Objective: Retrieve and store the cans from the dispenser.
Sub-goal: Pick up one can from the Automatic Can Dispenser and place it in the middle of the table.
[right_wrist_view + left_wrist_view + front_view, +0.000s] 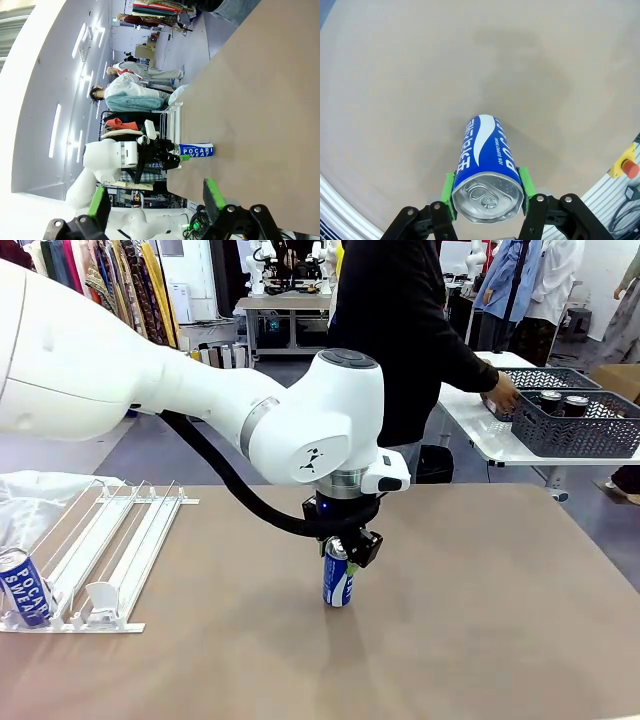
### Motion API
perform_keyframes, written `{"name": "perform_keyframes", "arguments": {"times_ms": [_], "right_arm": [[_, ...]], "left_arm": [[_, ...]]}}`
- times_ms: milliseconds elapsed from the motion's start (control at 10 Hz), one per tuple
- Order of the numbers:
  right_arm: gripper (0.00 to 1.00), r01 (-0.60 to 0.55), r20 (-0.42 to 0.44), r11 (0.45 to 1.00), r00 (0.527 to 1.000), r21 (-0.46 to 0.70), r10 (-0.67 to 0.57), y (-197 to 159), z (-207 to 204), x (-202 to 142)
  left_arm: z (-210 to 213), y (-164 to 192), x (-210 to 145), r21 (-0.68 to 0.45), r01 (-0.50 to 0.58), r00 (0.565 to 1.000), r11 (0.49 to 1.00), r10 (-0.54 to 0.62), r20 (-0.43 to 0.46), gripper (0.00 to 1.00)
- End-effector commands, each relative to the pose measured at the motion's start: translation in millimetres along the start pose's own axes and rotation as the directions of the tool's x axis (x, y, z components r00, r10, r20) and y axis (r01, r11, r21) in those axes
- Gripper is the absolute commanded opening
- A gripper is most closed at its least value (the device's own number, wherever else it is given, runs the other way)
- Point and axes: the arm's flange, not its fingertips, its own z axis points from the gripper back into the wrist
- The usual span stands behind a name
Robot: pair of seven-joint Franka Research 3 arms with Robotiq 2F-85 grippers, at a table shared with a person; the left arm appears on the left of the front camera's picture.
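Left tool (488, 190) clamped on upright blue can (482, 150) mid-table (395, 100), right tool (156, 195) open, dispenser (110, 540) well apart leftward

Seen from the front, my left claw (341, 554) covers the top of the can (338, 590) it grips. Down the claw, I can't tell whether the can's base touches the table (395, 100). Far right of the claw, the grey basket (575, 435) runs off the frame.

My flat brown table (480, 620) carries a white plastic railed dispenser (150, 540) at my left and a blue-and-white can (338, 585) upright near its middle.
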Motion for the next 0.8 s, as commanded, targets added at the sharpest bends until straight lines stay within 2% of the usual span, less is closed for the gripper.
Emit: {"name": "perform_keyframes", "arguments": {"times_ms": [0, 100, 300, 500, 700], "right_arm": [[1.00, -0.025, 0.003, 1.000, 1.000, 0.013, 0.025, 0, 1, 1], [1.00, -0.025, 0.003, 1.000, 1.000, 0.013, 0.025, 0, 1, 1], [1.00, -0.025, 0.003, 1.000, 1.000, 0.013, 0.025, 0, 1, 1], [1.00, -0.025, 0.003, 1.000, 1.000, 0.013, 0.025, 0, 1, 1], [1.00, -0.025, 0.003, 1.000, 1.000, 0.013, 0.025, 0, 1, 1]], "left_arm": [[8, 2, 0, -0.008, 0.028, 1.000, 1.000, -0.028, -0.002, 0.54], [9, 1, 1, -0.003, 0.022, 1.000, 1.000, -0.022, 0.005, 1.00], [16, 3, 0, 0.001, 0.012, 1.000, 1.000, -0.012, 0.027, 1.00], [39, 15, -7, -0.001, -0.008, 0.996, 1.000, 0.008, 0.089, 1.00], [112, 31, -46, -0.081, -0.043, 0.982, 0.996, 0.057, 0.178, 1.00]]}}
